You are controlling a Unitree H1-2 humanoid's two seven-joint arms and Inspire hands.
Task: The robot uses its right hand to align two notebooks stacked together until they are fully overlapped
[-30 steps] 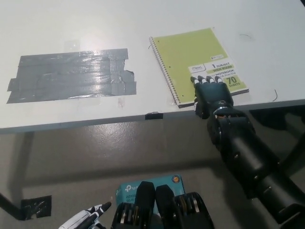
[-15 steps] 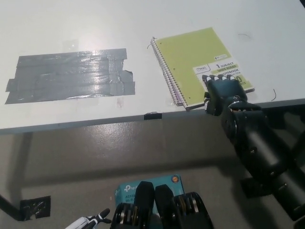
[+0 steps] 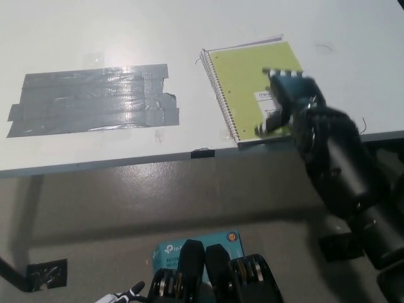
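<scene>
Notebooks: green notebook [image 3: 243, 79] lies on another at the table [image 3: 189, 38] near edge; a sliver of the lower one [image 3: 262, 41] shows past its far edge
Right hand [image 3: 287, 104]: I have it raised over the cover's right part, fingers spread, gripping nothing
How: I'd press lightly and slide the top one until that sliver vanishes
Left hand [image 3: 123, 295]: low by the bottom edge, can't tell its fingers
Nearby: grey tape patch [image 3: 95, 100] well left, nothing blocking

Notebooks [image 3: 243, 79]: stacked on surface [image 3: 189, 31], near its front edge, right of centre. Tape patch [image 3: 95, 100]: on surface, well left of notebooks. Right hand [image 3: 287, 101]: over notebooks' near right corner. Box [image 3: 170, 252]: on floor [image 3: 126, 196], before surface.
</scene>
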